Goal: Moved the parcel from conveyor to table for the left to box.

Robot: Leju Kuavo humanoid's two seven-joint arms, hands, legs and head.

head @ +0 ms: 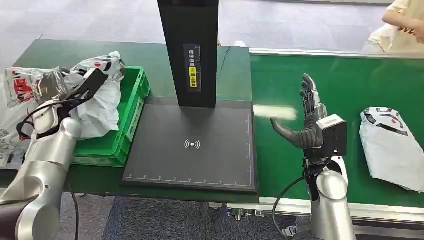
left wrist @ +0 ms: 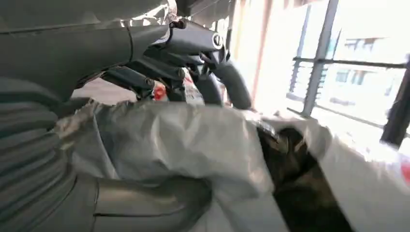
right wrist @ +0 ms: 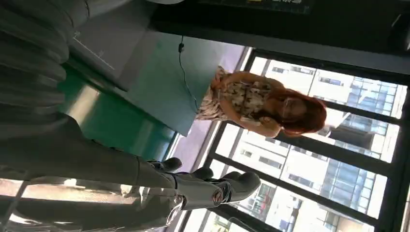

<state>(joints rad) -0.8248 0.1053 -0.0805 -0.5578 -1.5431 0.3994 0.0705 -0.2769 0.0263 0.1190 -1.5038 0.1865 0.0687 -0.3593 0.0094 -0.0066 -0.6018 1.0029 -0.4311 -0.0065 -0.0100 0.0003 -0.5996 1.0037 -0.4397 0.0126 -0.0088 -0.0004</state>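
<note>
**Left hand grips a parcel at the bin; right hand spread over the belt**

The green conveyor (head: 350, 90) fills the right of the head view, the dark scan table (head: 192, 145) the centre. At left, the left hand (head: 87, 85) clasps a white parcel (head: 102, 107) over the green bin (head: 131, 107). A second parcel (head: 392, 147) lies far right. The right hand (head: 305, 117) stands empty, fingers apart.

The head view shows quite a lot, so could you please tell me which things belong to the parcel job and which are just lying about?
Job:
parcel on conveyor
conveyor
scanner pad
green crate
parcel in left hand
left hand
right hand

Lying about:
plastic bags
person
</note>
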